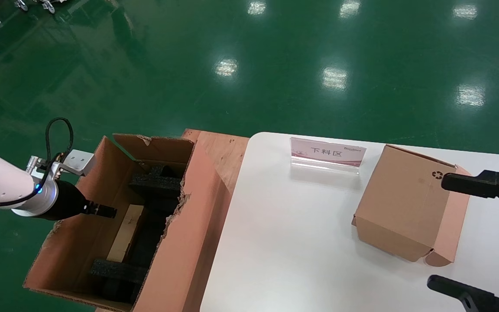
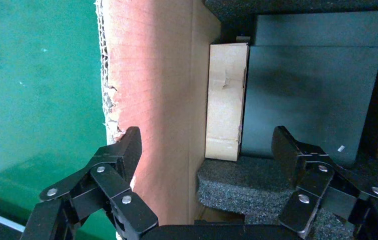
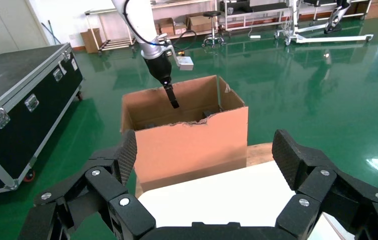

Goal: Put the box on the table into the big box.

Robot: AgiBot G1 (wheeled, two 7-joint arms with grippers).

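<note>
Our left pincer [image 1: 110, 212] hangs inside the big box [image 1: 180, 242], fingers spread and empty, above the black foam blocks [image 1: 156, 184]; a pale box [image 2: 225, 100] stands on edge beside the foam, though we cannot tell whether it is the task's box; our right pincer [image 1: 448, 234], fingers wide apart, is beside the recycling-marked carton [image 1: 401, 203] on the white tabletop [image 1: 288, 229], near the label stand [image 1: 326, 154].

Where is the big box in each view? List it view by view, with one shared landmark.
Head view: big box lower left, beside the table.
Left wrist view: its inner wall fills the middle.
Right wrist view: centre, beyond the table.
Landmark: the left gripper, at its opening.
</note>
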